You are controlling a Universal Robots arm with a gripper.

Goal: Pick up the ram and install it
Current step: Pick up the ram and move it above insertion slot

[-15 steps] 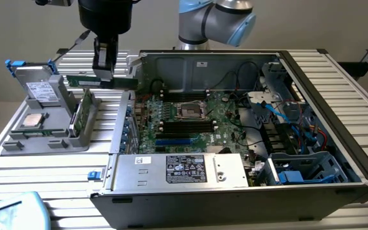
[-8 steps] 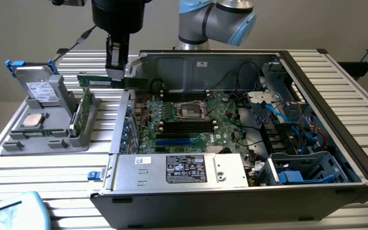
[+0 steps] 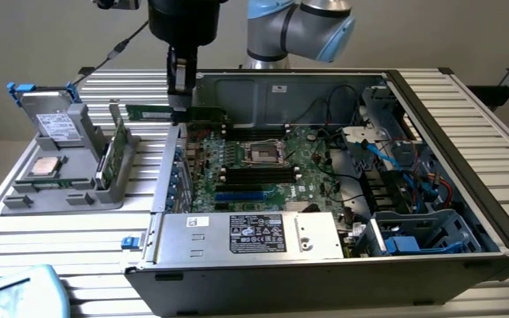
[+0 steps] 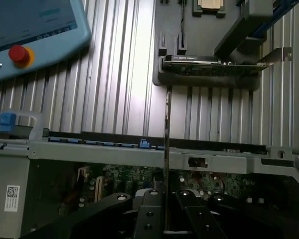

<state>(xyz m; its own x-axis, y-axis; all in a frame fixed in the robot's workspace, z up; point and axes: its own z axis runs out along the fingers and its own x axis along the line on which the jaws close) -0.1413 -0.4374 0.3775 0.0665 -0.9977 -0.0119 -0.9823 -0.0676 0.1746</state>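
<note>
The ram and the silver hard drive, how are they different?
The ram is a thin green stick; the hard drive is a thick silver box with blue tabs. The ram hangs in the air, pinched by the gripper above the edge of the computer case; the hard drive leans in the grey holder. Both wear a pale label.

The exterior view stands off the near side of the open computer case [image 3: 325, 281], raised and tilted down, far enough back to take in the whole case, the grey parts holder [image 3: 42, 202] on the exterior view's left and the ribbed table [image 3: 60, 232]. The wrist view sits close above the gripper [image 4: 165, 196], looking down past it and over the case wall toward the holder. Both views share that wall, the holder, the table and the pale blue pendant [image 4: 35, 30]
</note>
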